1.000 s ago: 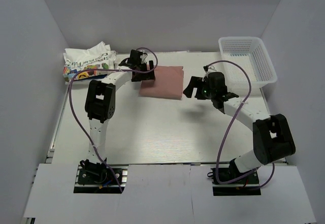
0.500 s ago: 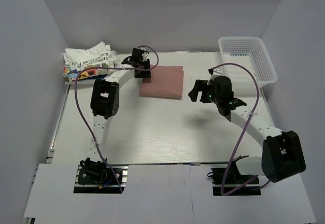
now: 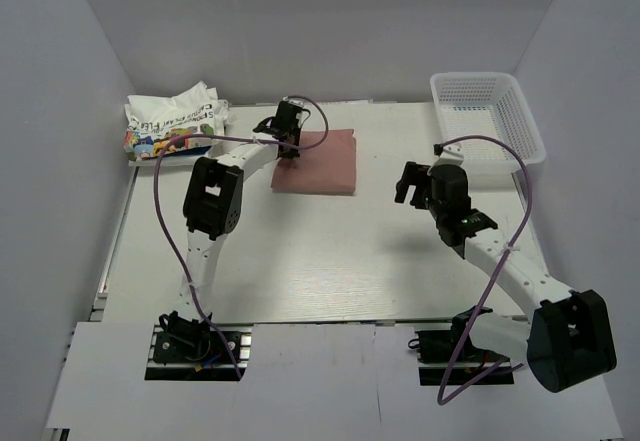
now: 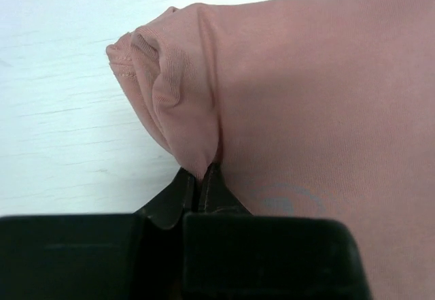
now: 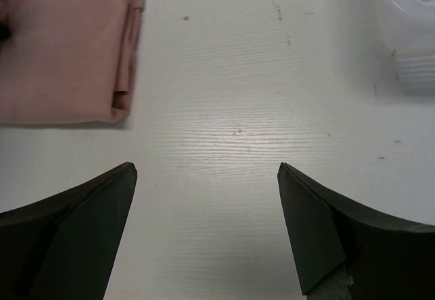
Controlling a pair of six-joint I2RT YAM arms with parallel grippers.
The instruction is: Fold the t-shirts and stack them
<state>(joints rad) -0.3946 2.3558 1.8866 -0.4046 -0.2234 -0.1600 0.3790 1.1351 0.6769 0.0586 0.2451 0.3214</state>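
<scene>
Corner, seemingly, of pink t-shirt (image 4: pixel 319 109) sits pinched in left pincer (image 4: pixel 202 177).

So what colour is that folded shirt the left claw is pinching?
Dusty pink. The folded shirt shows best in the left wrist view.

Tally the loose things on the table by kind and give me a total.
T-shirts: 2, the pink t-shirt and the white t-shirt
Baskets: 1, the white mesh basket
Total: 3
</scene>
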